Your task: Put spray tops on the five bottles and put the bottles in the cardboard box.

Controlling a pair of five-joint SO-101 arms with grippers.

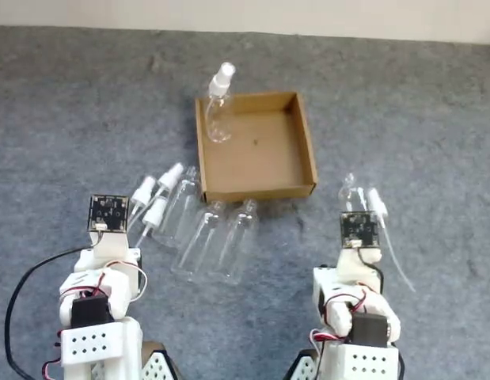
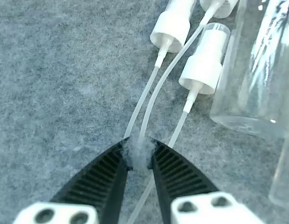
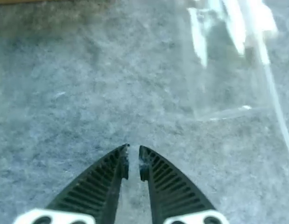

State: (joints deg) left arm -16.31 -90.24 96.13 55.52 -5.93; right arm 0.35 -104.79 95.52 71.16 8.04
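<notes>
The cardboard box [image 1: 256, 190] sits mid-table. One clear bottle with a spray top [image 1: 219, 107] leans over its far left corner. Three loose spray tops [image 1: 155, 212] lie left of the box beside three capless bottles [image 1: 201, 237]. In the left wrist view, my left gripper [image 2: 140, 154] is shut down to a narrow slit. It sits low over the mat, and the thin tubes of the spray tops [image 2: 202, 65] run into the slit. My right gripper [image 3: 134, 161] is shut on nothing, just short of a lying clear bottle [image 3: 228, 70] with a spray top [image 1: 377, 204] beside it.
Grey felt mat [image 1: 434, 119] covers the table, with open room on both sides of the box. Both arms reach out from the near edge, left arm [image 1: 108, 237] and right arm [image 1: 359, 237]. A bottle [image 2: 261, 70] lies close beside the left gripper.
</notes>
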